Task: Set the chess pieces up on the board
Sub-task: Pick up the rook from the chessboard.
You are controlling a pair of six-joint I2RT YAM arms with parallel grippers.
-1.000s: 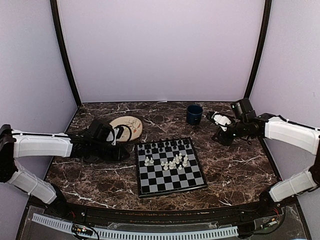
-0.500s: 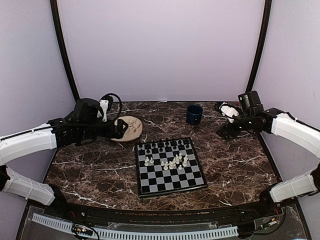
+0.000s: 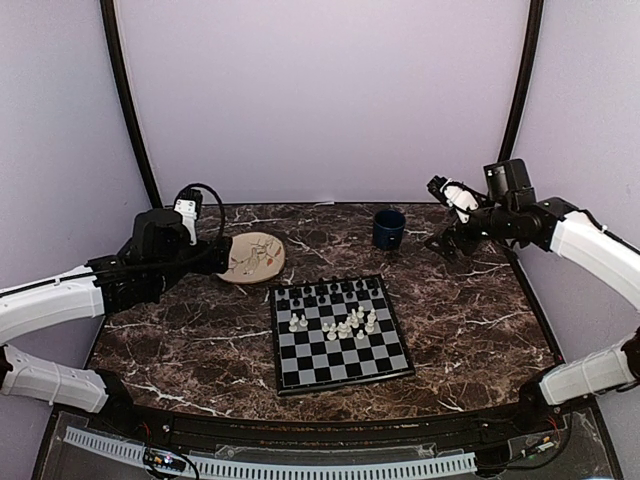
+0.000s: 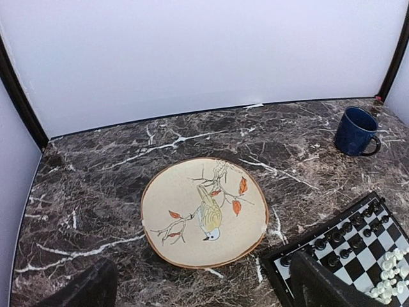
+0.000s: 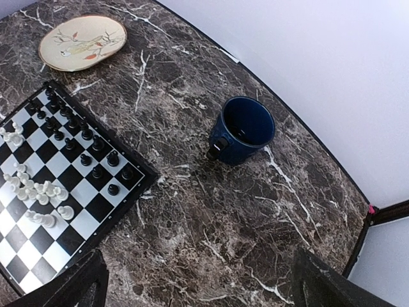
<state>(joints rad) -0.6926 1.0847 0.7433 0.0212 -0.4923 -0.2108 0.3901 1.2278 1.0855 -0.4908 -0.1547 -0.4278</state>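
Observation:
The board (image 3: 332, 366) lies at the table's middle, near the front. Black chess pieces (image 3: 330, 292) stand in its two far rows, and cream-white chess pieces (image 3: 342, 323) are bunched near its centre. My left gripper (image 3: 212, 261) hovers open and empty at the left, above the near edge of the plate (image 4: 204, 211). Its fingertips (image 4: 86, 289) frame the plate and the board's corner (image 4: 291, 268). At the back right my right gripper (image 3: 440, 242) is raised, open and empty. In its wrist view it (image 5: 201, 288) hangs over bare marble to the right of the board (image 5: 102, 208).
A round beige plate (image 3: 253, 257) with a bird drawing lies left of the board. A dark blue cup (image 3: 389, 228) stands upright behind the board's far right corner. White walls and black posts close in the table on three sides.
Both arms have risen and drawn back from the table, the left one up and left away from the plate, the right one up toward the back. Both grippers opened wide.

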